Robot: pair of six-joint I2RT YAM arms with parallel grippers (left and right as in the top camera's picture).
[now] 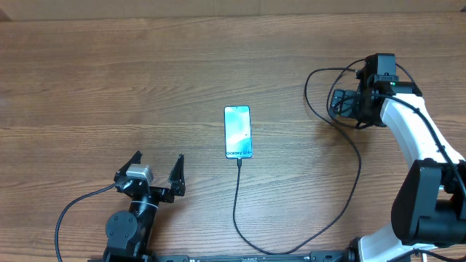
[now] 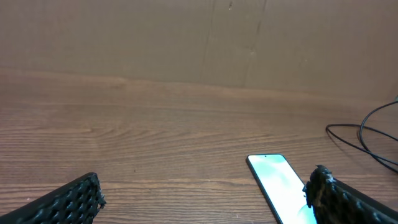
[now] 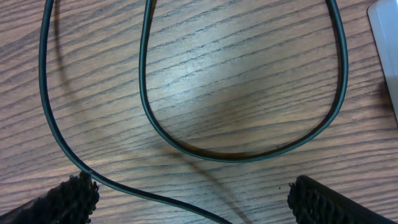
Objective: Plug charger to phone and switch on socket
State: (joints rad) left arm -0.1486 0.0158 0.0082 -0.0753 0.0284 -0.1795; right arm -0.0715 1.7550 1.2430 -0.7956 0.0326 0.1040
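Now, wide view first: the wooden counter (image 1: pixel 109 73) is mostly bare, and the white right arm (image 1: pixel 419 131) reaches out to the far right corner. No socket shows from overhead. The right wrist view catches a pale flat edge (image 3: pixel 387 50) at its right border, which may be the socket, but I cannot tell.

Centre stage is the phone (image 1: pixel 237 132), screen lit cyan. Its long axis runs straight away from the robot, with the short bottom end facing the base. The black charger (image 1: pixel 237 196) leaves that bottom end, sweeps toward the robot, curves right and climbs into loose loops under the right arm. The tip meets the phone's edge, though the frames do not show whether it is fully seated.

The left end effector (image 1: pixel 159 157) has its jaws spread wide and holds nothing. The phone lies ahead of it and to its right, so this is the nearer arm. The right end effector (image 3: pixel 191 194) is equally wide and empty above the cable loops, well apart from the phone. By my reckoning, the switch is that arm's job.
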